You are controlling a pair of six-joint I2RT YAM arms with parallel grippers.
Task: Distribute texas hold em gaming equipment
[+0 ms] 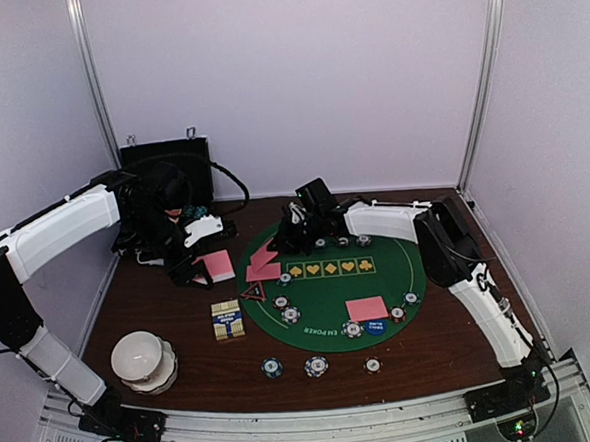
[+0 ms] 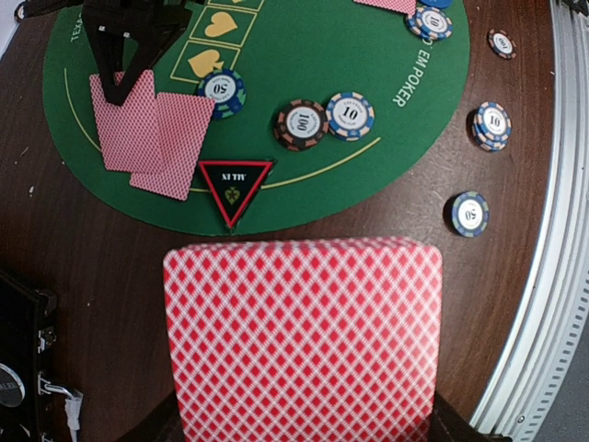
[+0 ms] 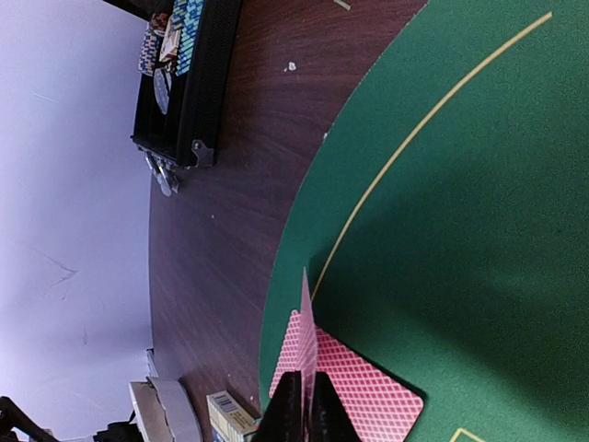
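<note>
Dealing at the brown table [image 1: 443,347]: the round green mat [image 1: 329,291] fills its middle, the black case [image 1: 167,179] sits toward the far-left corner and the white bowl stack [image 1: 143,360] by the near-left corner. My left gripper [image 1: 198,272] is clamped on pink-backed cards [image 2: 304,341], backs up, over bare wood just off the mat's left edge; how many cards are in that hold I cannot tell. My right gripper [image 3: 304,410] is pinched shut on a single card [image 3: 306,322], standing on edge above the one dealt card at the mat's left edge. I judge this to be the card-dealing step, with another dealt hand [image 1: 366,308] already lying toward the mat's near-right edge. The next move, as I read it, calls for tipping the held card flat and letting go with the card already dealt there. Room is tight on this side: both grippers work near each other, and the card box [image 1: 228,318] lies just off the mat's near-left edge. The mat's middle is the open ground. Striped poker chips [image 2: 301,122] cluster on the mat's near-left part, three more chips [image 1: 316,365] lie off it toward the table's near edge, and the triangle marker [image 2: 236,184] sits just beside the dealt card at the mat's rim.
</note>
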